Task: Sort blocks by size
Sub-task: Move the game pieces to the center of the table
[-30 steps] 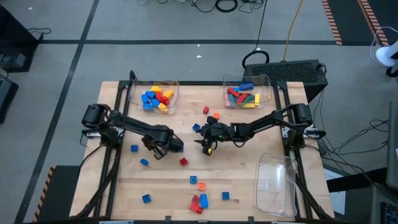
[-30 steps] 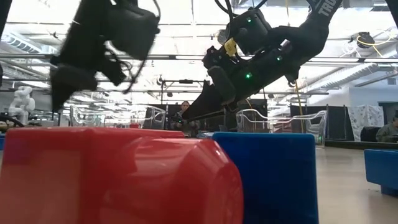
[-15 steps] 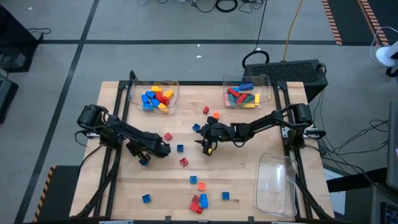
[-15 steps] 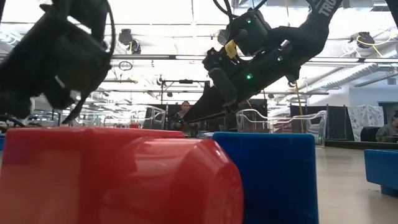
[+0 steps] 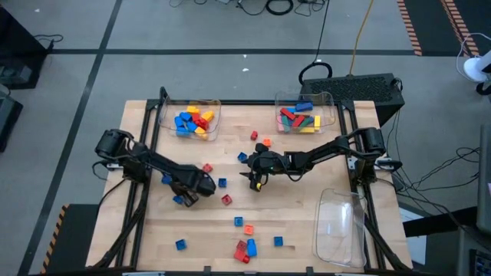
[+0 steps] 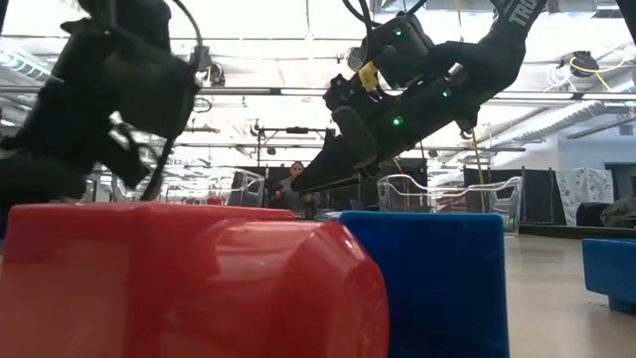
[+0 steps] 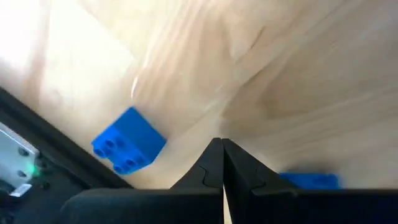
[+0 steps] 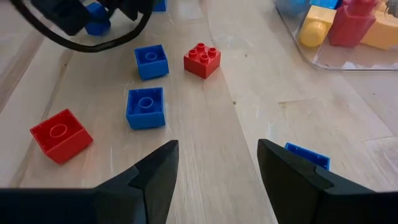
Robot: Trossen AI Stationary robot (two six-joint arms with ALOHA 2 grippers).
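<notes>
The light wooden table top (image 5: 307,222) sits in a black frame on a grey concrete floor (image 5: 115,31) crossed by dark lines, with black cables at 12 o'clock and a black box (image 5: 360,88) just beyond the table's 1 o'clock corner. A clear plastic tray of short blue, yellow and red bricks (image 5: 193,121) stands at 11 o'clock on the table, a second clear tray of longer red, green, blue and yellow bars (image 5: 301,116) at 1 o'clock, and a third clear tray (image 5: 341,226) at 4 o'clock.

Loose small plastic bricks (image 5: 245,247) in red, blue and orange cluster at 6 o'clock; others lie scattered about the centre, among them a red four-stud brick (image 8: 202,60) and two blue bricks lying upside down.

The left gripper (image 5: 192,193) is low over the table at 8 o'clock from centre, its fingertips (image 7: 211,168) pressed together on nothing, a blue four-stud brick (image 7: 127,140) lying just beside them. The right gripper (image 5: 253,178) hangs near the centre, its fingers (image 8: 152,177) spread apart and empty.

From table height, a large red brick (image 6: 189,283) and a blue one (image 6: 437,283) touching it fill the foreground; behind is a bright hall with ceiling lights and a person (image 6: 294,179) far off.
</notes>
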